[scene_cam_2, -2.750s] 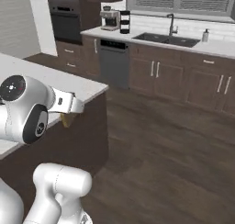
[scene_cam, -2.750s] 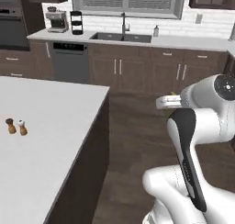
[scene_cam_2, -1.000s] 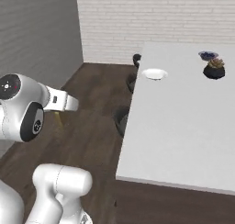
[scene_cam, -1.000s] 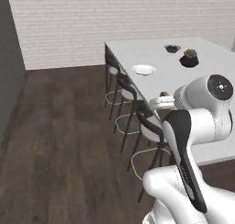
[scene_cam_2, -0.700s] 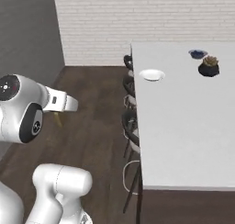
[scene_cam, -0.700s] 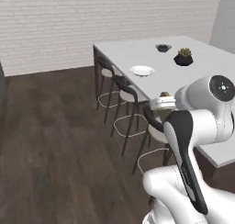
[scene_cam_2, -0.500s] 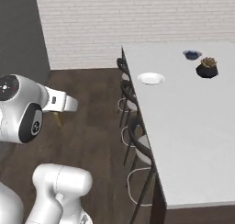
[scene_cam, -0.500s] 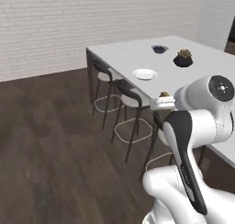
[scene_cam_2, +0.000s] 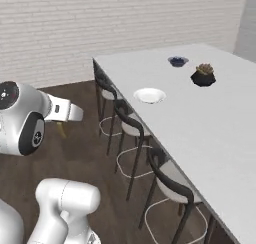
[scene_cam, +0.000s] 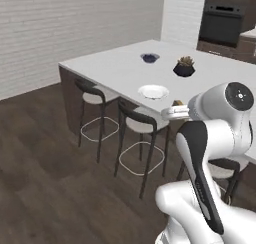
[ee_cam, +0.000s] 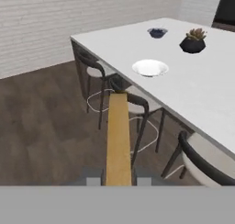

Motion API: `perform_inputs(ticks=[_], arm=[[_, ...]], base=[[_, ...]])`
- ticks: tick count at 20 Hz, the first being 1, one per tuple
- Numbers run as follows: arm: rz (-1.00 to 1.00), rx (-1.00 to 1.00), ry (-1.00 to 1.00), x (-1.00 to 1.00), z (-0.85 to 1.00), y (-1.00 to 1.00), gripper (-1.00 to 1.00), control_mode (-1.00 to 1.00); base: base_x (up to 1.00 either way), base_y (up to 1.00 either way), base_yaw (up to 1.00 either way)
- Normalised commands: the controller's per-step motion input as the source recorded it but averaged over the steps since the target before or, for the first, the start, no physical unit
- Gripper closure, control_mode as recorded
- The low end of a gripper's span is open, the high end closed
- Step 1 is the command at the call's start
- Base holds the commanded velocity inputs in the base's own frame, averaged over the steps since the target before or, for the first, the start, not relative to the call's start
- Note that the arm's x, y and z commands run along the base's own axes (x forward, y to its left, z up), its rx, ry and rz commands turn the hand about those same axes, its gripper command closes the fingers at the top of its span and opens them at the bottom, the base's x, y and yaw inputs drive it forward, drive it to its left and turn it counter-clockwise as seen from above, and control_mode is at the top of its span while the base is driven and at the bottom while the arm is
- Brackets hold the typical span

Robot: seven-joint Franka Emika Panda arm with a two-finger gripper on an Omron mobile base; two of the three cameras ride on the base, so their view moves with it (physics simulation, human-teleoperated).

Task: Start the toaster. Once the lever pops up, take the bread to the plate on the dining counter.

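Note:
My gripper (ee_cam: 118, 181) is shut on the bread (ee_cam: 118, 135), a tan slice seen edge-on that runs straight out from between the fingertips. In the base views the bread (scene_cam: 177, 103) (scene_cam_2: 61, 129) shows just past my gripper (scene_cam: 176, 108) (scene_cam_2: 61, 124), held in the air above the floor, short of the dining counter (scene_cam: 117, 68) (scene_cam_2: 210, 123) (ee_cam: 202, 90). The white plate (scene_cam: 153, 91) (scene_cam_2: 149, 95) (ee_cam: 150, 67) sits near the counter's stool-side edge, ahead and a little right of the bread in the hand view. The toaster is out of view.
Dark stools (scene_cam: 141, 123) (scene_cam_2: 125, 120) (ee_cam: 133, 106) line the counter's near side, between me and the plate. A bowl of blue berries (scene_cam: 149, 57) (ee_cam: 157, 32) and a potted plant (scene_cam: 184, 67) (ee_cam: 193, 42) stand farther back. A white brick wall (scene_cam_2: 100, 23) lies behind.
The whole picture has shifted as the base drove: the counter, stools and plate now stand closer and larger. The bread stays in the shut gripper.

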Motion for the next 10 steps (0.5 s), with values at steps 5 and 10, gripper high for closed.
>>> perform_inputs(ticks=[5, 10], arm=[[0.0, 0.0, 0.0, 0.0, 0.0, 0.0, 1.0, 1.0], [0.0, 0.0, 0.0, 0.0, 0.0, 0.0, 1.0, 1.0]], base=[[0.97, 0.95, -0.63], [0.83, 1.0, -0.54]])
